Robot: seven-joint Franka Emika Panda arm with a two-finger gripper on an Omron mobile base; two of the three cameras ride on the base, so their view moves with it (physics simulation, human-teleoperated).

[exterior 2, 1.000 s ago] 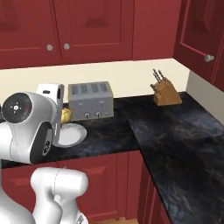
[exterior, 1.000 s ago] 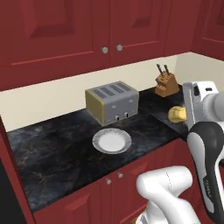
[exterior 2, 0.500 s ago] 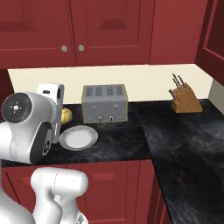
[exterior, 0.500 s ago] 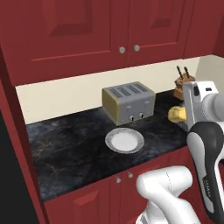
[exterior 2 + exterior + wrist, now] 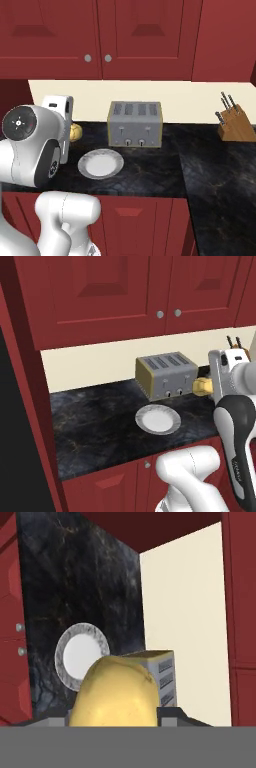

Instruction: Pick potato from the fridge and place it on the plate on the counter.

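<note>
Hand view: potato [image 5: 114,691] sits large at the bottom centre, clamped between the two finger tips [image 5: 170,713]; its lumpy yellow-tan face hides most of the gap.
Gripper [image 5: 212,387]: closed on the potato. In the left base view the potato [image 5: 202,387] sticks out from the hand towards the toaster.
Potato, position: carried in the air above the counter [image 5: 95,426], not resting on anything. In the right base view it [image 5: 75,132] shows just beside the white hand, above and to the left of the plate.
Plate [image 5: 157,419]: on the counter in front of the toaster [image 5: 165,375], nothing on it. Hand view shows it [image 5: 80,654] beyond the potato, off to one side, so the hand is not yet over it.
Toaster: just behind the plate, close enough that a wide swing could clip it (judgement).
Knife block [image 5: 233,125]: far end of the counter, well apart from the plate.
Fridge: dark edge at the far left of the left base view [image 5: 20,431]; cannot tell if the door is open.
Done: potato is out of the fridge and in the grip; base faces the counter with the plate within view.
Left: bring the hand over the plate, lower, let go, retreat.
Progress (judgement): past halfway; transport nearly over, placing not yet begun.
</note>
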